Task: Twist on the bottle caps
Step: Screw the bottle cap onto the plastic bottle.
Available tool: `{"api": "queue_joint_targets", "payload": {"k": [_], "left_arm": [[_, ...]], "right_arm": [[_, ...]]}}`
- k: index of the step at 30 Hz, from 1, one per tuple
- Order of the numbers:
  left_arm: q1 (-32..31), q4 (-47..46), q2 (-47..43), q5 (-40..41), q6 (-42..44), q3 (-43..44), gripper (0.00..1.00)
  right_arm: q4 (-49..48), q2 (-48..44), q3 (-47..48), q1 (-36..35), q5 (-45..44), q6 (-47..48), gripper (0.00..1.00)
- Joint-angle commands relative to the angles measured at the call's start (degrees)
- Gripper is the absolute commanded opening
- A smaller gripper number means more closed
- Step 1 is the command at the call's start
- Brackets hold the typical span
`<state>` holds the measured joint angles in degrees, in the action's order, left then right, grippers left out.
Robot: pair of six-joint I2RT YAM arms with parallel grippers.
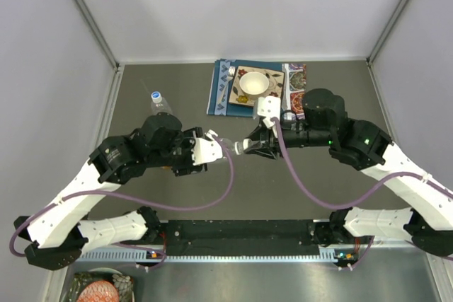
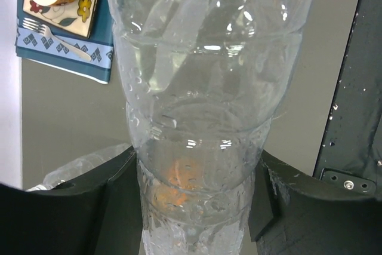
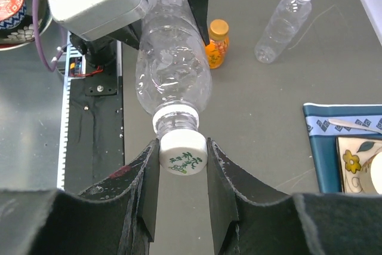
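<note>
From above, we are holding a clear bottle (image 1: 228, 143) on its side between the two arms. The left gripper (image 1: 212, 143) is closing around its body, and the right gripper (image 1: 244, 147) is meeting its mouth end. Well beyond the left jaws, a second clear bottle (image 1: 160, 105) is standing with a blue-and-white cap (image 1: 156, 95) already on. Beyond the right jaws, a bowl (image 1: 253, 84) is sitting on a placemat (image 1: 221, 90).

From the left wrist, the clear bottle (image 2: 203, 117) is filling the view. The left gripper (image 2: 200, 198) is closing on it, with both jaws beside its ribbed sides. An orange blur is showing through the plastic between the jaws. A fork (image 2: 57, 37) is lying far ahead and off to one side.

From the right wrist, the right gripper (image 3: 182, 168) is pinching a white cap (image 3: 182, 153), with both jaws flat against its edge. The cap is sitting right at the bottle's neck (image 3: 174, 120), just ahead of the jaws. We cannot tell whether the threads are catching. Farther ahead, an orange bottle (image 3: 216, 49) is standing with its orange cap (image 3: 219, 27) on, and the second clear bottle (image 3: 280, 22) is wearing its own.

We are judging two of the three bottles finished. This last cap is going on, and it may need more turns before it is tight.
</note>
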<state>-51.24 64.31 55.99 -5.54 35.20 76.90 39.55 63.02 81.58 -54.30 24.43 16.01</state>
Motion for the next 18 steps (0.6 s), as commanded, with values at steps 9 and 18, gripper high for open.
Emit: {"api": "queue_joint_targets", "payload": {"k": [9,18], "left_arm": [[-0.6,-0.5,-1.1,-3.0,2.8,-0.5,0.61],[-0.7,-2.3,-1.2,0.3,2.5,-2.0,0.59]], "right_arm": [[2.1,-0.6,4.6,3.3,7.9,1.3,0.11],[6.5,-1.8,2.7,3.2,13.1,0.3,0.12]]}}
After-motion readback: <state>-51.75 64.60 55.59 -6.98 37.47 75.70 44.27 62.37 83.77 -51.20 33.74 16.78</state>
